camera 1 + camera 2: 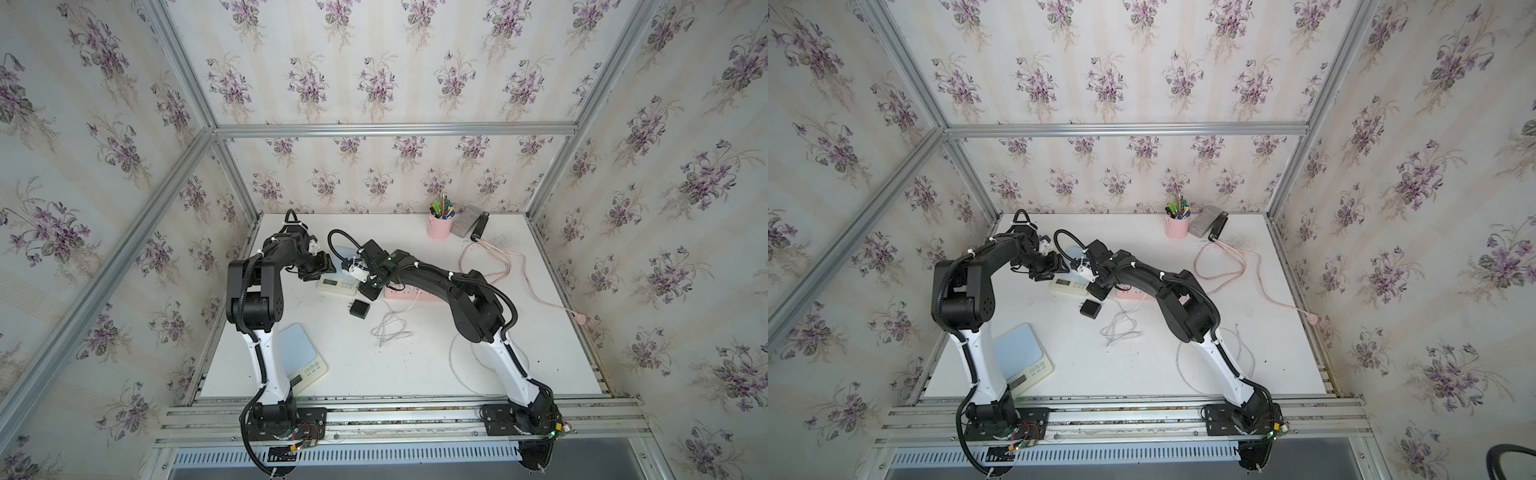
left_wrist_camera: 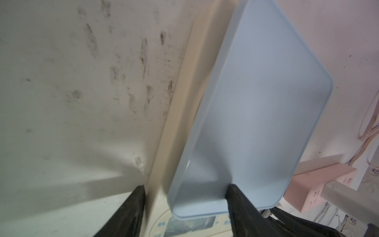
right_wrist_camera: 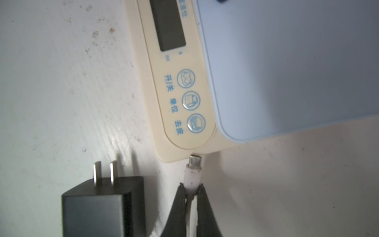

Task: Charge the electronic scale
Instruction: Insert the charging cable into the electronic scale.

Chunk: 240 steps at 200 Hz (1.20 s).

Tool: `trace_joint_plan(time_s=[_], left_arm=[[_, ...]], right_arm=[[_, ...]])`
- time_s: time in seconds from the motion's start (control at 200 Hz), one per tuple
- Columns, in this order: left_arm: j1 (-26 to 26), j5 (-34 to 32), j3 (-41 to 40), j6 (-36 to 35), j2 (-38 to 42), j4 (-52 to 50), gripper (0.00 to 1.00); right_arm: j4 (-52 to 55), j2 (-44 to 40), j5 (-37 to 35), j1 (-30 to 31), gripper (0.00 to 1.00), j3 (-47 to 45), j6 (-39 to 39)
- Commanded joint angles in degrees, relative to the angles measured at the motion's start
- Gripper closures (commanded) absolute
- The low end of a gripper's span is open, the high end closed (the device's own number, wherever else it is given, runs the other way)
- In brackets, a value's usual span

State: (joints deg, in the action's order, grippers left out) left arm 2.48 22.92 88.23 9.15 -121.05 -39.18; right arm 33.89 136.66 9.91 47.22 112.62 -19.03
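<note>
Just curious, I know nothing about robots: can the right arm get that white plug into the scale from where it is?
Probably yes: the right claw pinches the plug, whose tip sits at the scale's edge, nothing between.

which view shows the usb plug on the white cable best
The right wrist view: the usb plug is in plain sight, its metal tip at the scale edge. In both top views the arms hide it; the left wrist view misses it.
</note>
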Motion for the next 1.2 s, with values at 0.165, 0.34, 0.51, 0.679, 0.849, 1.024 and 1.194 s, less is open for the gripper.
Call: trace_joint_plan(time_s=[0.165, 0.34, 0.51, 0.679, 0.849, 1.024, 1.194], left_arm=[[-0.1, -1.3, -0.8, -1.6, -0.3, -3.2, 0.36], [-0.1, -1.5, -0.8, -1.9, -0.5, -3.3, 0.36], [-0.1, -1.4, -0.7, -1.9, -0.2, -3.2, 0.36], [-0.1, -1.3, -0.7, -1.9, -0.3, -3.2, 0.36], [-0.1, -1.3, -0.7, -1.9, -0.3, -3.3, 0.36], [-0.1, -1.2, -0.7, -2.0, -0.2, -3.3, 0.37], [-0.1, -1.0, -0.9, -1.9, -0.1, -3.3, 0.37]], right_arm=[[0.3, 1.4, 0.6, 0.0, 1.00, 0.6, -0.5], [-0.6, -0.6, -0.8, -0.5, 1.00, -1.6, 0.5], [-0.4, -0.7, -1.1, -0.9, 1.00, -1.9, 0.0], [0.3, 0.8, 0.7, -1.0, 1.00, 0.2, -0.4], [1.8, 2.7, 1.0, -0.9, 1.00, 1.8, -1.3], [2.5, 2.9, 0.2, -0.9, 1.00, 1.7, -1.2], [2.2, 1.7, 1.2, -0.8, 1.00, 1.6, -1.3]])
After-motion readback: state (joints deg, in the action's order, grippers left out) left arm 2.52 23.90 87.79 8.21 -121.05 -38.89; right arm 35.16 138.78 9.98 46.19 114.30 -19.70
